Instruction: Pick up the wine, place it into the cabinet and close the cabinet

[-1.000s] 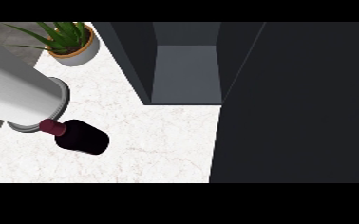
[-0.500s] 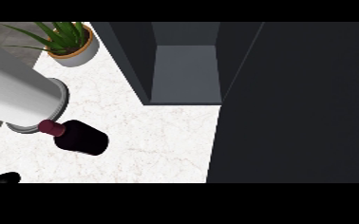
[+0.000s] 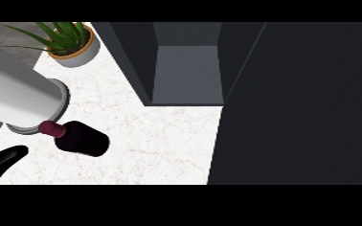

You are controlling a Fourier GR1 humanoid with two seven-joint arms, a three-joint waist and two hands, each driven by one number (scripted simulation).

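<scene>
Left hand (image 3: pixel 10 157) edges further into lower left than 0.5 s ago, only a black tip showing; finger state can't tell. Wine (image 3: pixel 79 138) upright on counter (image 3: pixel 155 139), untouched. Beyond, cabinet (image 3: pixel 187 72) open. Approach starting.

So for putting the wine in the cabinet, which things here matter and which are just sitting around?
Part of the job:
- wine bottle, on the counter
- cabinet, open
- cabinet door, swung out at the right
- left hand, just entering at the lower left

Just sitting around:
- potted plant
- grey canister beside the bottle
</scene>
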